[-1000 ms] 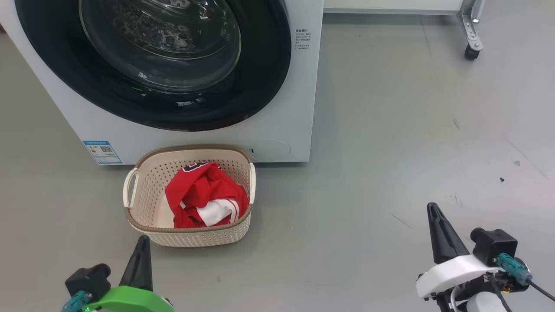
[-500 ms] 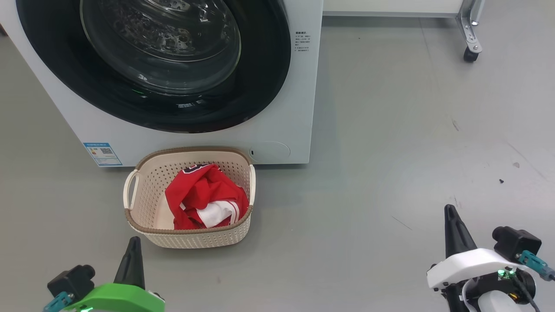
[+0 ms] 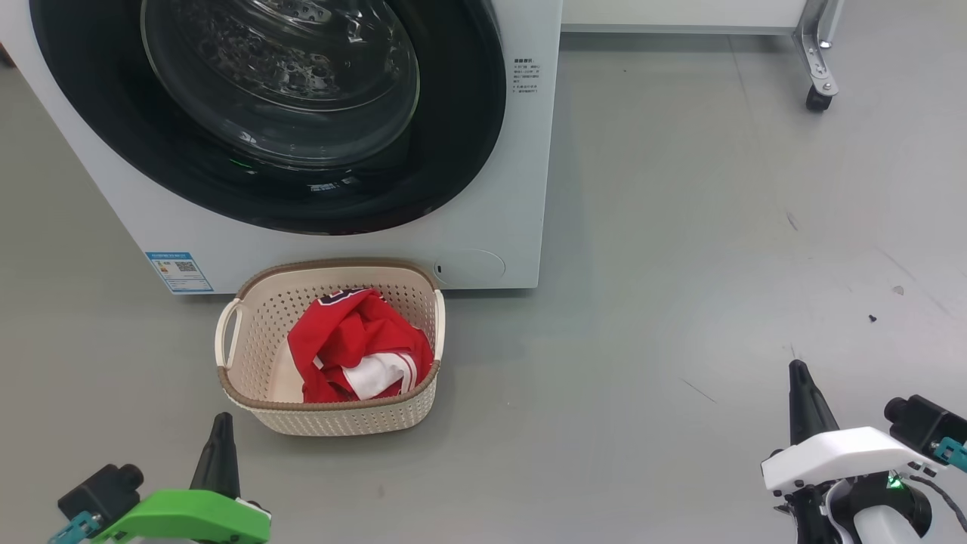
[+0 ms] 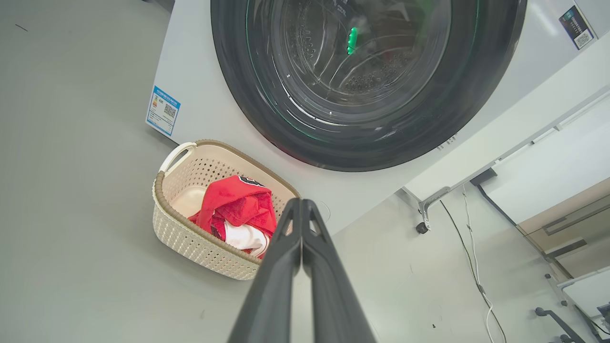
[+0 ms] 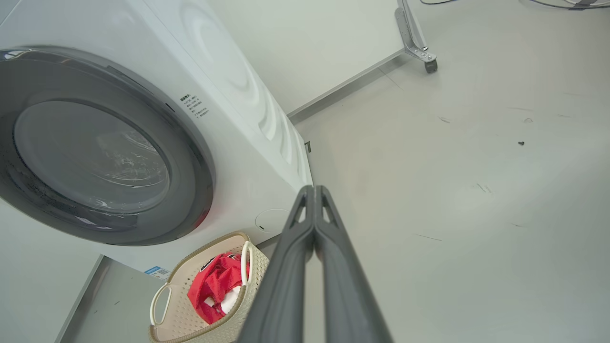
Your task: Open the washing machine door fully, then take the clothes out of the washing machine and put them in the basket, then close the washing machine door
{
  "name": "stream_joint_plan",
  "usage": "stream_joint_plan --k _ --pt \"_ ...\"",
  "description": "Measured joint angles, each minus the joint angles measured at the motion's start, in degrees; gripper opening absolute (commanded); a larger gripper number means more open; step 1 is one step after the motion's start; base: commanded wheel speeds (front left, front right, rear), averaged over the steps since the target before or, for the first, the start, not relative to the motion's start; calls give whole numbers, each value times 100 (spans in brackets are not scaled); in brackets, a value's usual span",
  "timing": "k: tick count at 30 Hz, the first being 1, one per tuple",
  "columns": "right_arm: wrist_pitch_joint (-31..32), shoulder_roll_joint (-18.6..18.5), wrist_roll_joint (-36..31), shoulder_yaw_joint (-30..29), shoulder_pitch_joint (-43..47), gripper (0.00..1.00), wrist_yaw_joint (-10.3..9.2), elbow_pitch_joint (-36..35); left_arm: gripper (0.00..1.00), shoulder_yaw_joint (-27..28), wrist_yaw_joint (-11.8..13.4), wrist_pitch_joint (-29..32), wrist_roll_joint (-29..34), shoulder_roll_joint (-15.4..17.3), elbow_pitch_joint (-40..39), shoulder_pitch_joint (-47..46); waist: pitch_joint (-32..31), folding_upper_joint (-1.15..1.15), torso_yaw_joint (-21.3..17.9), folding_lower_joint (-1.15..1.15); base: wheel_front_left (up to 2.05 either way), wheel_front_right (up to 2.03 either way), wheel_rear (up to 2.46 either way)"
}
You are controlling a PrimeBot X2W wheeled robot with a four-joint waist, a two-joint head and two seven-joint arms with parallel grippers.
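Grey floor (image 3: 680,340), scuffed, with a few dark specks at right. Washing machine (image 3: 521,227) fills the upper left of the head view; its top is cut off by the frame edge.

Washing machine door (image 3: 461,151) sits flush against the front, closed. Its upper rim is out of frame. The glass gives mostly reflections, so the drum contents are unreadable.

Basket (image 3: 332,419) is on the floor just before the machine's lower panel; contact cannot be judged. Clothes (image 3: 340,340) lie crumpled inside it, toward the right half, with the dark lettering mostly folded under.

Left gripper (image 3: 221,419) is at low left, fingers pressed together, holding nothing, near the basket's front corner but apart. Right gripper (image 3: 798,370) is at low right, likewise clamped on nothing, well apart from the basket.

Caster (image 3: 816,98) is at upper right; the frame it carries is cut off.
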Motion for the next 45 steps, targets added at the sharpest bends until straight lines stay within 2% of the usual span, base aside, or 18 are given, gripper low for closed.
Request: stream_joint_plan --k 45 --pt "905 177 3112 -842 -144 0 222 15 0 534 0 890 -2747 2 -300 -25 -111 0 -19 0 0 0 0"
